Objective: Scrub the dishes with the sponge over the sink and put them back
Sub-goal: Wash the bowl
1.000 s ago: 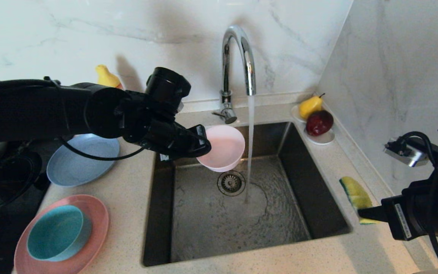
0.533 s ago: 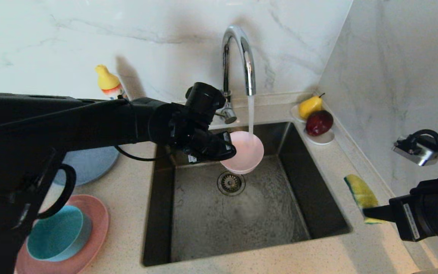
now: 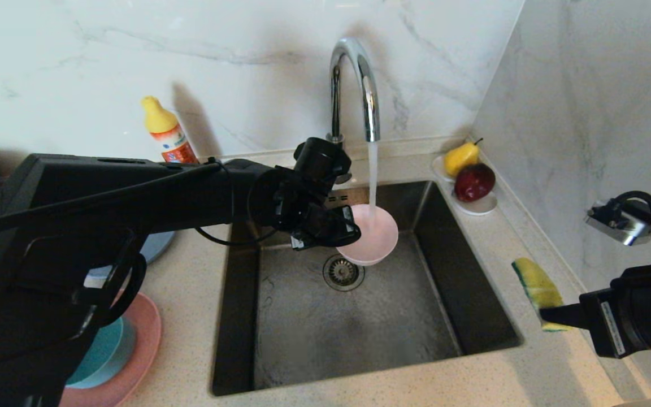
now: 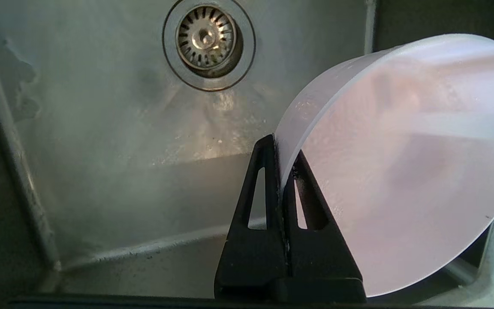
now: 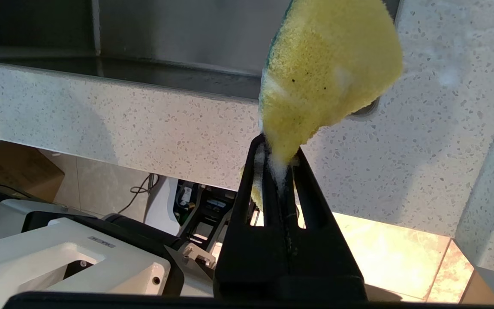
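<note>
Head view: the left hand (image 3: 348,230) pinches the thin rim of the small pale pink bowl (image 3: 373,234), a smooth matte round shell tilted beneath the tap's (image 3: 354,85) stream, above the brushed-steel sink (image 3: 359,316) and its round strainer drain (image 3: 343,272). Beyond the sink's right edge, over the speckled stone bench (image 3: 190,294), the right hand (image 3: 548,316) squeezes the porous yellow sponge (image 3: 536,287), bent, with its green scouring side.

The left arm (image 3: 133,198) stretches across the left counter and the sink's (image 3: 472,316) back left, holding the pale pink bowl (image 3: 373,237) under the tap (image 3: 354,85). The sink's front and right half lies open. The sponge (image 3: 534,285) probably overhangs the right rim, leaving bare counter behind it.
</note>
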You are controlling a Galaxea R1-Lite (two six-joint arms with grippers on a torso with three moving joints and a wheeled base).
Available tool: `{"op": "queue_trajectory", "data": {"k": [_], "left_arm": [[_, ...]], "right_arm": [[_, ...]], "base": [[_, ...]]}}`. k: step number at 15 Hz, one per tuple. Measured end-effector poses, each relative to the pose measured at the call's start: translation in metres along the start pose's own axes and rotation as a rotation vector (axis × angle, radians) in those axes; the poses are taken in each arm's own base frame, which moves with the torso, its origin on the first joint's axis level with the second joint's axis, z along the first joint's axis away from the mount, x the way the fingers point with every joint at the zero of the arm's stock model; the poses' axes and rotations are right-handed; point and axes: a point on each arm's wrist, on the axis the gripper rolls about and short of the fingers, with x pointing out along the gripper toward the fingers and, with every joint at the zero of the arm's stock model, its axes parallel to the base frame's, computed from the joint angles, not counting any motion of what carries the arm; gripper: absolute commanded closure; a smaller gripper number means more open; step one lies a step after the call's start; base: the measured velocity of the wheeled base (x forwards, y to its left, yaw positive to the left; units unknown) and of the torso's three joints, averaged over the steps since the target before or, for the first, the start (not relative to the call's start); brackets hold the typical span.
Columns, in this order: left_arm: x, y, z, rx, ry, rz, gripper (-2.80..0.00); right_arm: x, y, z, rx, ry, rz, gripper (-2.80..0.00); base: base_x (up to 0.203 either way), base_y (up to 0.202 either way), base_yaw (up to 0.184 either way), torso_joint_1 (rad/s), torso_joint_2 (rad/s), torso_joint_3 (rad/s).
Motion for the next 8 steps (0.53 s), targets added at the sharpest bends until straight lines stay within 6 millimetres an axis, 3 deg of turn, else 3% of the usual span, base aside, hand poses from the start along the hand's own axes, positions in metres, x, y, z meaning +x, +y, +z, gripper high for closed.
{"op": "queue_trajectory", "data": {"k": [3, 8], "left_arm": [[-0.005, 0.006, -0.001, 0.008, -0.024, 0.073, 0.0], [-0.03, 0.023, 0.014, 0.112, -0.223, 0.307, 0.0]], "right_arm": [[0.001, 0.0, -0.001, -0.002, 0.003, 0.001, 0.0], [0.005, 0.0, 0.0, -0.003, 0.017, 0.004, 0.0]], "base": [[0.0, 0.0, 0.0, 0.0, 0.0, 0.0], [0.0, 0.0, 0.0, 0.0, 0.0, 0.0]]}}
